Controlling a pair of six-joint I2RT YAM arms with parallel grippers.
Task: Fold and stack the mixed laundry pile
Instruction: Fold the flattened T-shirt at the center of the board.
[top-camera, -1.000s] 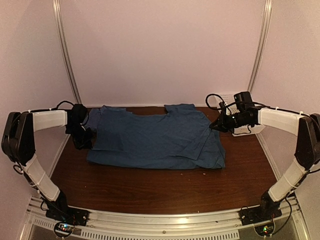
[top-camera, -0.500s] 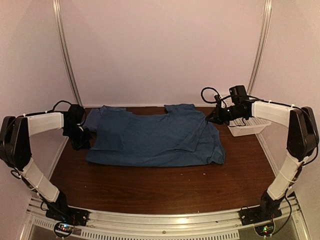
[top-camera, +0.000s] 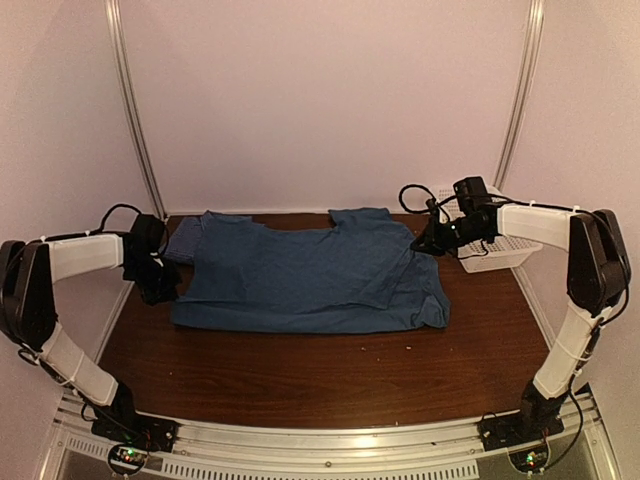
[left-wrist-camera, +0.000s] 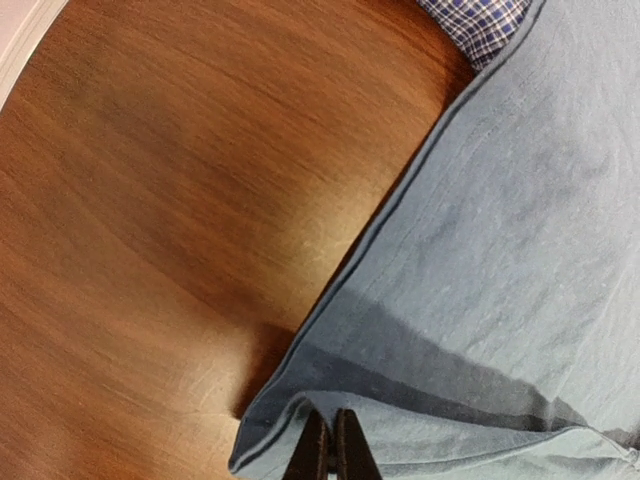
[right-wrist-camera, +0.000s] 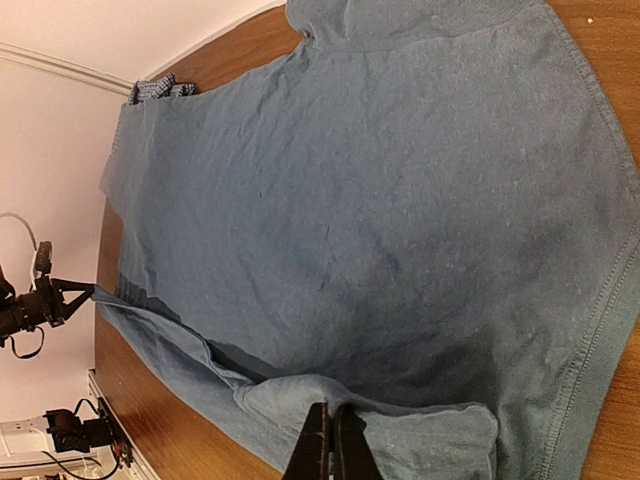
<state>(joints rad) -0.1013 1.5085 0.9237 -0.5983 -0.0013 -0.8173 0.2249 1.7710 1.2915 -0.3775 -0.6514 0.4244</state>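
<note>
Lying spread over the far half of the table (top-camera: 300, 385), the teal t-shirt (top-camera: 310, 270) is seen covering the checked shirt (top-camera: 183, 240), one corner showing at the table's far left. The left gripper (left-wrist-camera: 331, 440) and right gripper (right-wrist-camera: 328, 440) are clamped on the t-shirt's side edges, toward the table's left and right. Its fold is judged in hand; both edges should next be carried over evenly.

A teal t-shirt (top-camera: 310, 275) lies across the table (top-camera: 300, 380)

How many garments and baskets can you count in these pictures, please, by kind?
Garments: 2 (teal t-shirt, checked shirt)
Baskets: 1 (white basket)
Total: 3
</note>
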